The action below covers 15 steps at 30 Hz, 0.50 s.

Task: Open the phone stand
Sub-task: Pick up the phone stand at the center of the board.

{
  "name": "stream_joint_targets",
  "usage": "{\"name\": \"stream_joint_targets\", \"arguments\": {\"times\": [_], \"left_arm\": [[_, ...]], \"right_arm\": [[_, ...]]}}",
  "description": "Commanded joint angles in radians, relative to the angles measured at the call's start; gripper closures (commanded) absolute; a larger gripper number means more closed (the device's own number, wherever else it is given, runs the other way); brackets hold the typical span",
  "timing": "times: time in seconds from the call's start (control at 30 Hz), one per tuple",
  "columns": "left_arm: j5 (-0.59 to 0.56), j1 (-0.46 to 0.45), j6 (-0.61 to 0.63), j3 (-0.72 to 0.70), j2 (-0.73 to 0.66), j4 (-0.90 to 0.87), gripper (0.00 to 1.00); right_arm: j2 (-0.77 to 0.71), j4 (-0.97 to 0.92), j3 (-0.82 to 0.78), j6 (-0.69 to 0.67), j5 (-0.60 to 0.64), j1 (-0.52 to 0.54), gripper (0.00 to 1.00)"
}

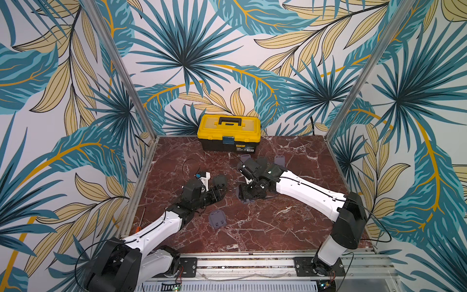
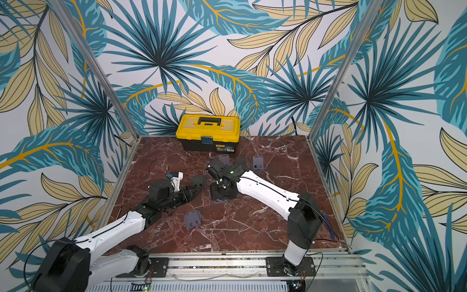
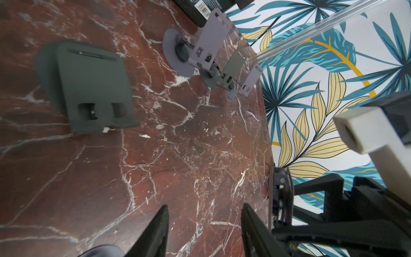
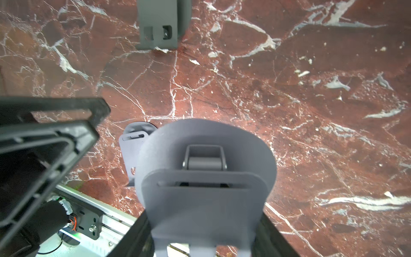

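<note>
My right gripper (image 4: pixel 203 244) is shut on a grey phone stand (image 4: pixel 204 178), its fingers on both sides of the flat plate. The round base sits behind the plate, with the hinge showing above it. In both top views this stand (image 1: pixel 246 201) (image 2: pixel 222 201) is low over the middle of the marble table under the right gripper (image 1: pixel 250 194). My left gripper (image 3: pixel 204 229) is open with only bare marble between its fingers. It hovers just left of the held stand (image 1: pixel 219 193), close to a dark stand (image 1: pixel 219 181).
A folded grey stand (image 1: pixel 217 219) lies nearer the front. Three opened stands (image 3: pixel 209 44) stand in a row before the yellow toolbox (image 1: pixel 228 131). The dark stand (image 3: pixel 93 89) lies ahead of my left fingers. A screwdriver (image 1: pixel 140 220) rests by the left rail.
</note>
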Motion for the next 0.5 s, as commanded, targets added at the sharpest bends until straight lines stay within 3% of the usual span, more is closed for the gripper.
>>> {"name": "stream_joint_targets", "arguments": {"times": [0.0, 0.47], "left_arm": [[0.017, -0.009, 0.014, 0.045, 0.041, 0.091, 0.47], [0.049, -0.092, -0.036, 0.117, 0.174, 0.220, 0.46]], "right_arm": [[-0.046, 0.027, -0.039, -0.007, 0.002, -0.003, 0.59], [-0.093, 0.060, -0.076, -0.014, 0.009, -0.003, 0.60]]}}
